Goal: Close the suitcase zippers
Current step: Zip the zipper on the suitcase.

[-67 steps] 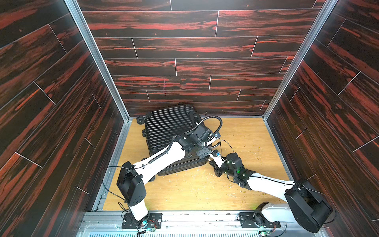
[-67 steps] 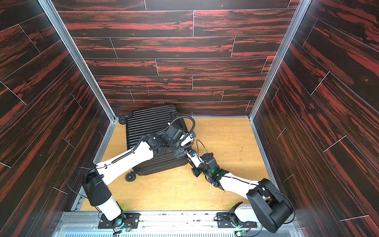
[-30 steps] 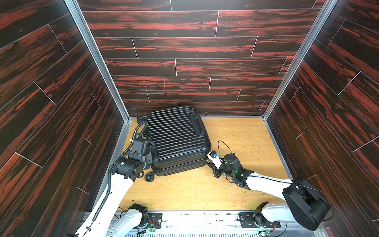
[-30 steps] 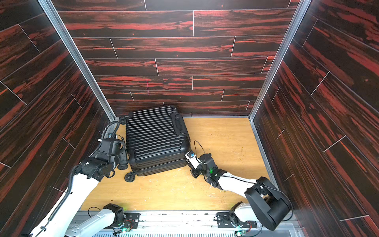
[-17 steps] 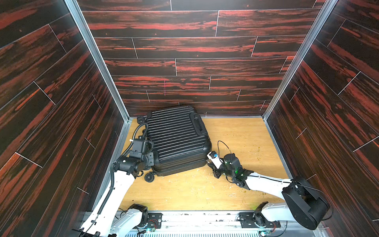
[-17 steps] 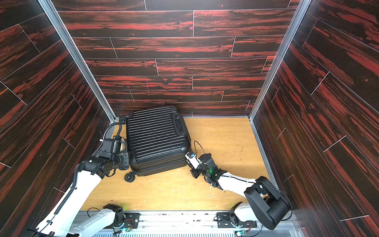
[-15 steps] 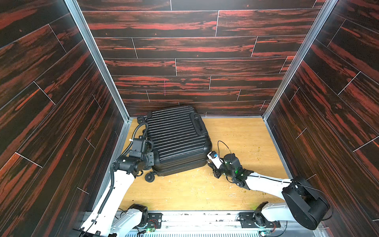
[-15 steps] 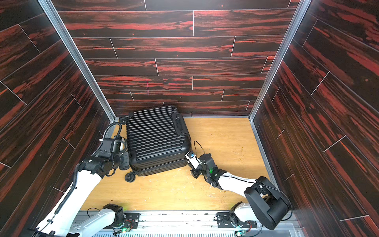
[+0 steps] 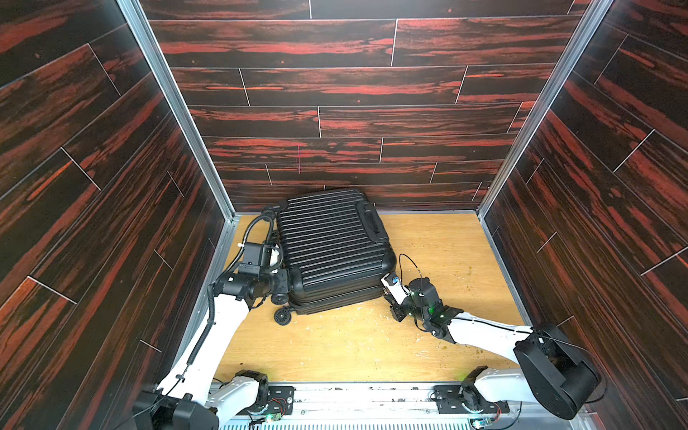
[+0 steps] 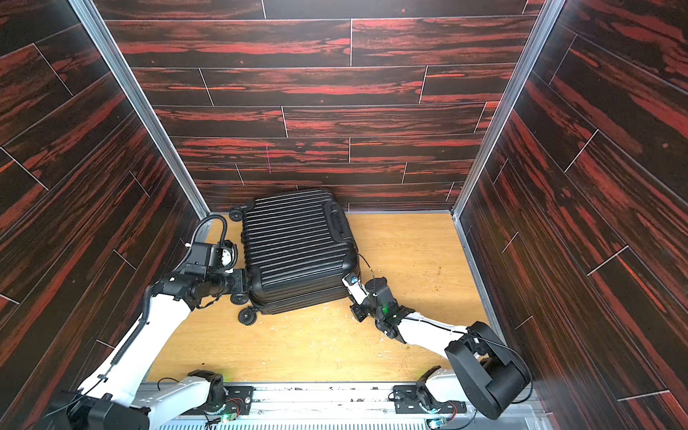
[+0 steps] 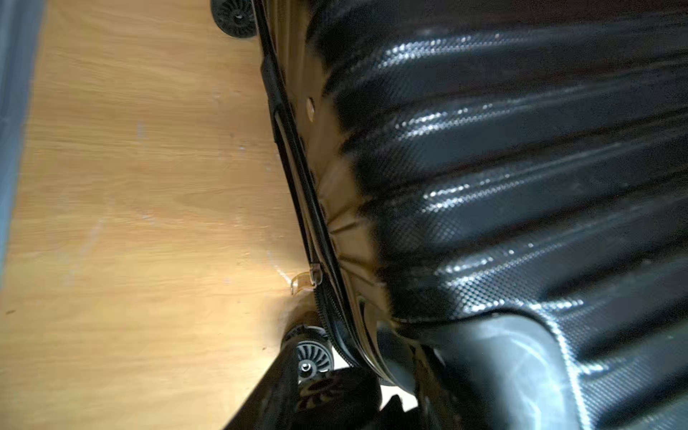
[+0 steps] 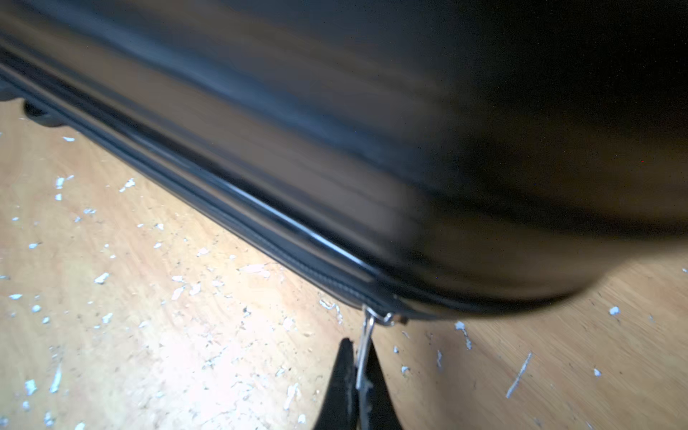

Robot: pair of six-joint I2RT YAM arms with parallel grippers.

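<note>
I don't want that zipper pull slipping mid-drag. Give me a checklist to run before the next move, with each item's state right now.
1. Grip: right tool shut on the zipper pull, metal tab pinched between its fingers: ok.
2. Pull attached at the seam near the corner of the suitcase: ok.
3. Shells lying together, lid down, in both top views: ok.
4. Bracing: left tool sits at the suitcase's wheel end; whether it has a firm hold: cannot tell.
5. Teeth of the zipper track meshed beside the pull: cannot tell, the wrist view is blurred.
</note>
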